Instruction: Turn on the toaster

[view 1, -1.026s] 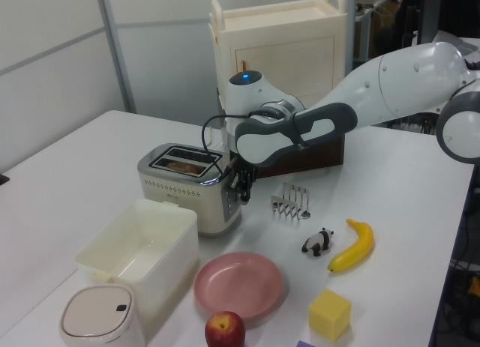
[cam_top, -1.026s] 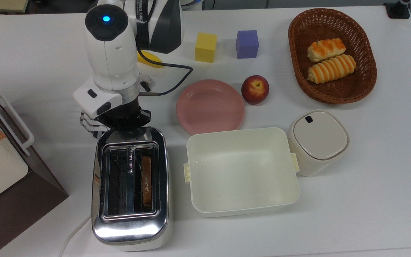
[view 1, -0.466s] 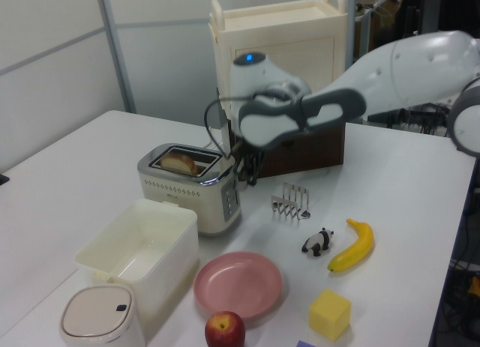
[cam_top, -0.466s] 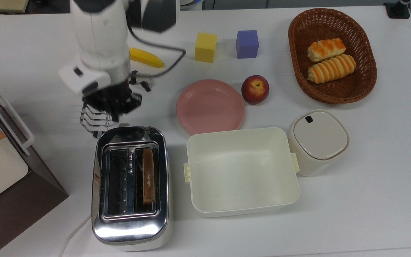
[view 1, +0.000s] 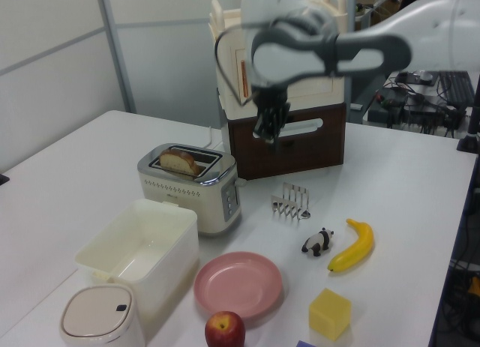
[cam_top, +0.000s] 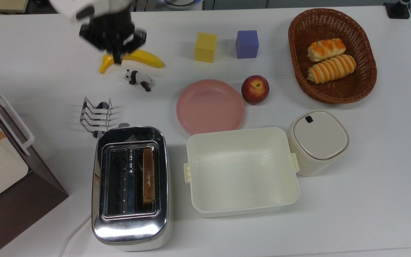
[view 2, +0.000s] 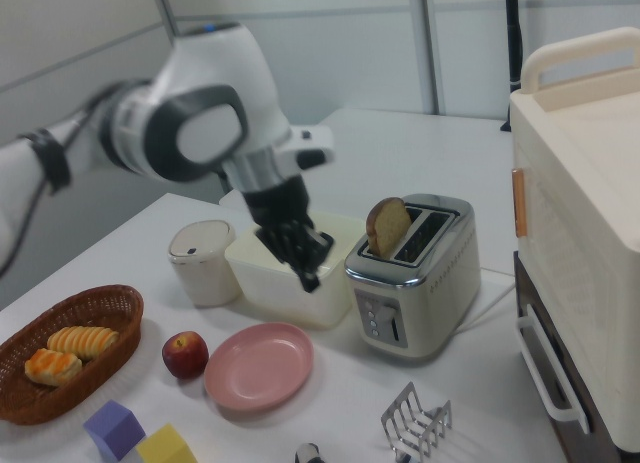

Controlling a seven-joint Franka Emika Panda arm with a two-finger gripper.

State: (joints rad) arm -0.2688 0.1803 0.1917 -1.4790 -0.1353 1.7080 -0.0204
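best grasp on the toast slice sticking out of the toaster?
Pinch the toast slice by its exposed upper half, across the two flat faces, coming straight down. It stands upright in one slot of the toaster, so its crust top is the reachable part.

Table (cam_top: 369,178): pink plate (cam_top: 210,106) with apple (cam_top: 255,89) beside it, cream tub (cam_top: 242,171), lidded bin (cam_top: 318,141). Basket (cam_top: 332,57) holds two rolls; yellow cube (cam_top: 206,47), purple cube (cam_top: 247,44), banana (cam_top: 145,59), panda (cam_top: 137,79), rack (cam_top: 96,115).

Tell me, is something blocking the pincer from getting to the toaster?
Nothing visible blocks it. The pincer hangs in open air above the table, and the wire toast rack sits low beside the toaster, under that path.
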